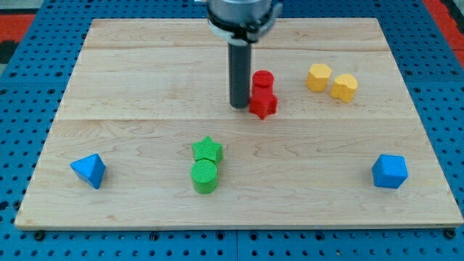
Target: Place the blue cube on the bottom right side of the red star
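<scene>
**Ana:** Right, we're looking down on a pale wooden worktop (pixel 145 65), planks running across the view, a few grain seams showing. It sits on a blue perforated base (pixel 29 239) with a grid of small holes, and a sliver of red shows at the view's top corners.

**Ben:** And the arm?

**Ana:** Dark rod dropping from a grey mount at the view's top centre. My tip (pixel 239 107) is on the board, just at the left of the red star (pixel 264 104), close enough that I can't tell whether they touch. A red cylinder (pixel 262 79) stands directly above the star in the view, the two pressed together.

**Ben:** Jaws?

**Ana:** None on this rig, only the rod, so nothing spread or pinching.

**Ben:** Where's the blue cube?

**Ana:** Down at the view's bottom right (pixel 390 172), near the board's edge, well apart from the star and from my tip.

**Ben:** The rest?

**Ana:** Two yellow blocks at upper right, one (pixel 318 77) touching the other (pixel 344 87). Green star (pixel 207 150) against a green cylinder (pixel 204 176) at lower centre. A blue triangular block (pixel 89 170) sits alone at lower left.
</scene>
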Controlling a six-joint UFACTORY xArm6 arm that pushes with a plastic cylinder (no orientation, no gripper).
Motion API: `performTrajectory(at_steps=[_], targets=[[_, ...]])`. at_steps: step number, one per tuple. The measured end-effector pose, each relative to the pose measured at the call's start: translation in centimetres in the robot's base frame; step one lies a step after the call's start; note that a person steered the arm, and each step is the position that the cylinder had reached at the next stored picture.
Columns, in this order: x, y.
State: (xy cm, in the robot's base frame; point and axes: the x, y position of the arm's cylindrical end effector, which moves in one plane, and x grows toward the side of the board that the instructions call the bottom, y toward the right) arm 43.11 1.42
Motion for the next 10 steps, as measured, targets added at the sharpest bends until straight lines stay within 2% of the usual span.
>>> performTrajectory(at_steps=[1,2,3,4,5,6,7,9,10], targets=[[3.6,0.3],[6.1,10.1],[4.9,21.6],[5.9,28.1],[12.8,25.3],[13.9,20.1],[10.1,15.9],[9.3,19.5],[7.9,17.7]])
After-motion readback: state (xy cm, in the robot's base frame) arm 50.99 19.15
